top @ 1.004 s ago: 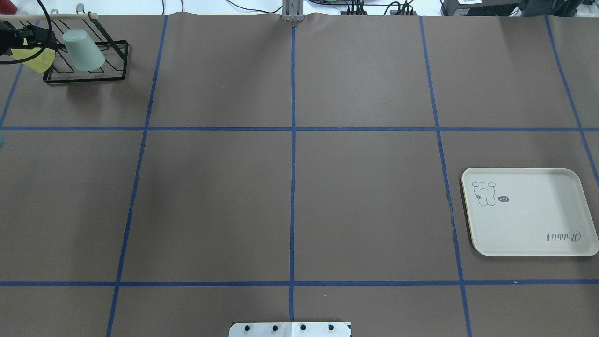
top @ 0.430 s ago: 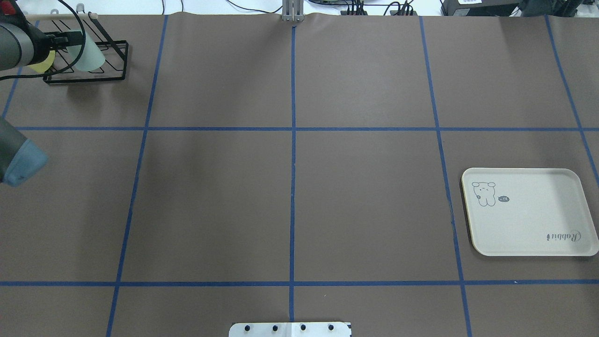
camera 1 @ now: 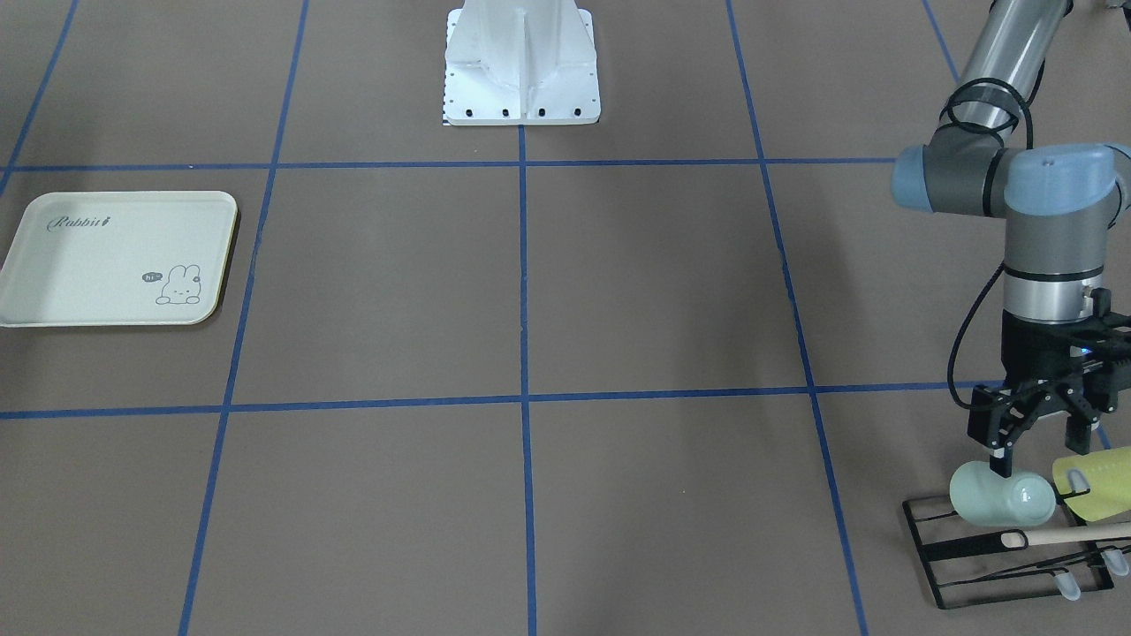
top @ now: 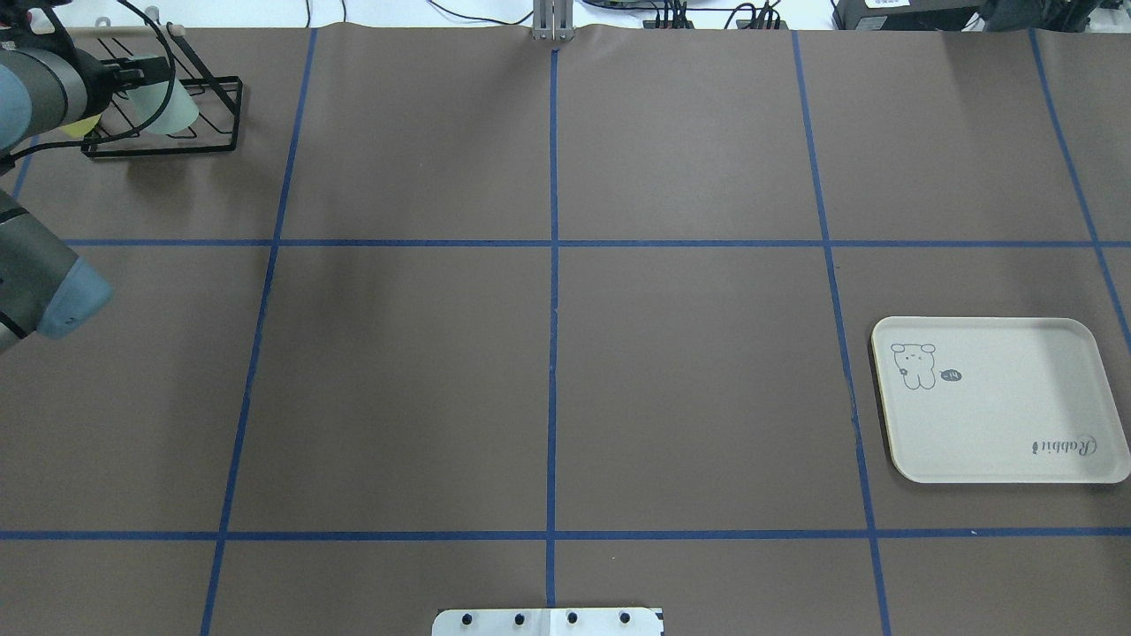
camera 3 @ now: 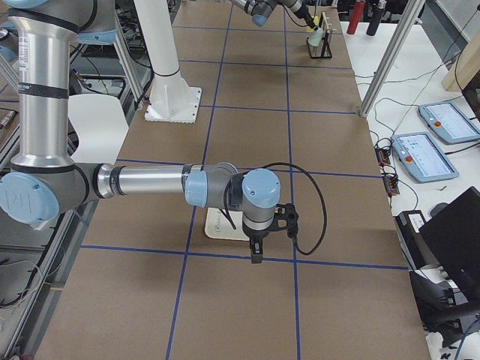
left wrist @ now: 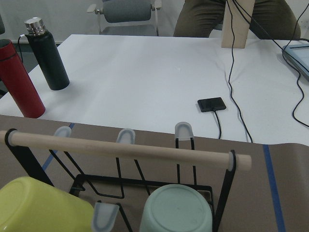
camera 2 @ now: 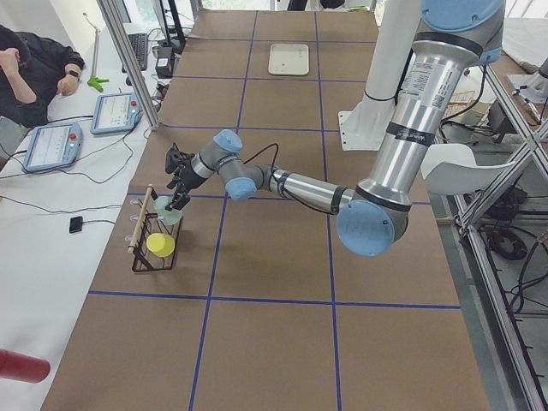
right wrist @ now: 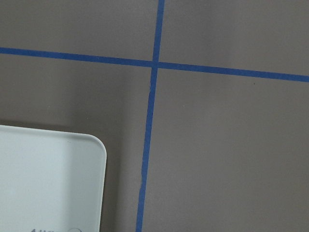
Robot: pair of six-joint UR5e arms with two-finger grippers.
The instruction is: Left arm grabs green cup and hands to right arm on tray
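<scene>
Left gripper [camera 1: 1036, 449]: we see its jaws spread wide and empty, pointing down at a slant over the green cup [camera 1: 1001, 495], with one fingertip at the cup's upper side.
Left arm [camera 1: 1047, 221]: stretched to the table's corner, wrist tilted.
Green cup: lying tilted on the black wire rack [camera 1: 963, 548], beside a yellow-green cup [camera 1: 1100, 481].
Right gripper [camera 3: 256, 251]: we cannot tell how far it is open; it points down at the edge of the tray [top: 998, 424].

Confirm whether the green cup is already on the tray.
No, the green cup rests on the wire rack, far from the tray.

Left claw [camera 1: 1036, 450] downward, jaws apart; right arm [camera 3: 150, 182] low, outstretched.
</scene>
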